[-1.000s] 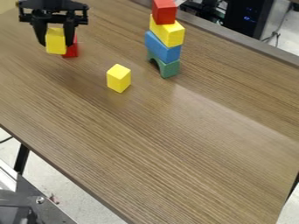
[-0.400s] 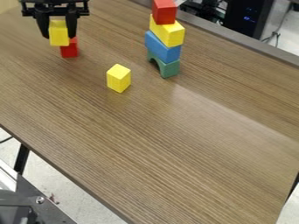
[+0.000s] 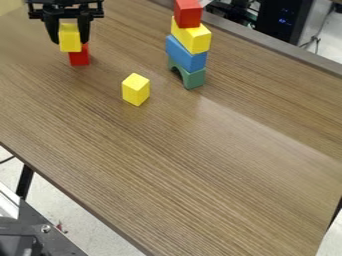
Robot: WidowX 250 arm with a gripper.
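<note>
The black gripper (image 3: 69, 41) is seen at the upper left, its fingers (image 3: 51, 31) parted by a block's width and closed about a yellow block (image 3: 70, 37), which is held upright. A red block (image 3: 79, 57) is partly hidden behind and below it; whether the two touch cannot be told. A second yellow block (image 3: 135, 90) stands alone on the surface (image 3: 200, 175), near a tower of green arch (image 3: 194, 79), blue block (image 3: 186, 53), third yellow block (image 3: 192, 37) and upper red block (image 3: 188, 13). The red block could be nudged or tipped if the held block were lowered off-centre; a weak grip could let it slip or tilt. Relative to the earliest frame, the held block has been shifted up and slightly right, exposing more red; the tower is unchanged.
</note>
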